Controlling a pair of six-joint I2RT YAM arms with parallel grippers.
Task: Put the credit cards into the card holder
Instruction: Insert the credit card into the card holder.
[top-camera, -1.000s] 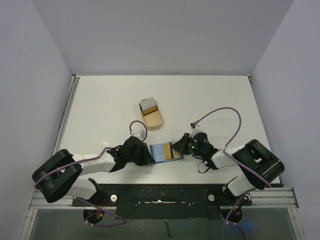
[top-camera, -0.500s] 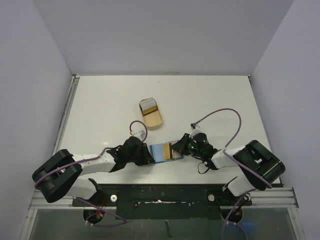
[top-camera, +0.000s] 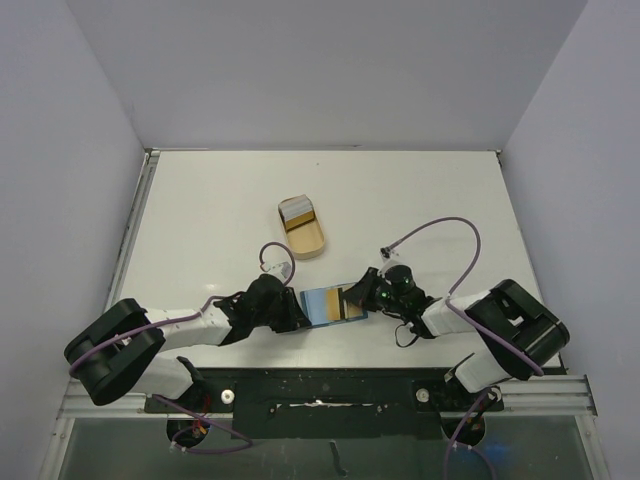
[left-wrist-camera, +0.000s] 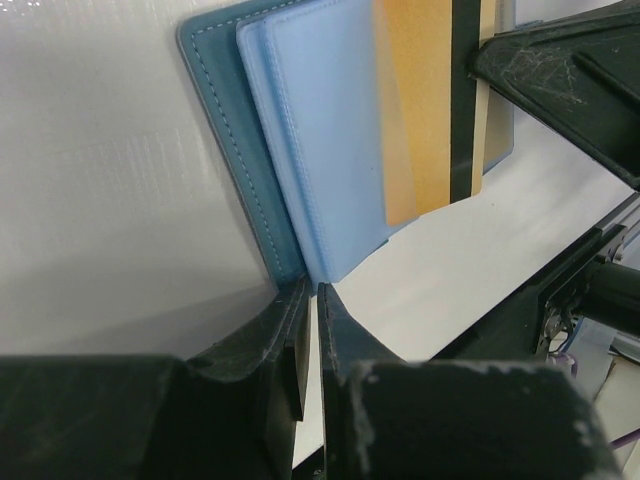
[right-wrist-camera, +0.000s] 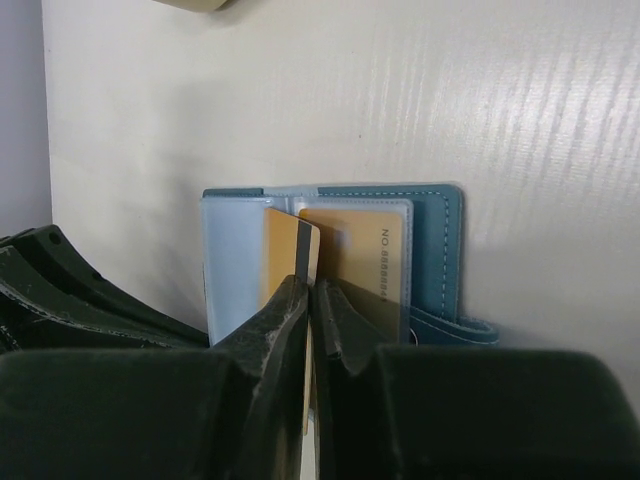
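Open teal card holder (top-camera: 322, 306) holds tan credit card (right-wrist-camera: 360, 268)

Change over the last second, top view. The tan-orange card (top-camera: 352, 297), pinched in the right gripper (top-camera: 362, 291), now shows nearer the left edge of the card holder (top-camera: 313, 306). A darker band crosses the holder's middle, where orange showed before. The right gripper has shifted slightly toward the holder.
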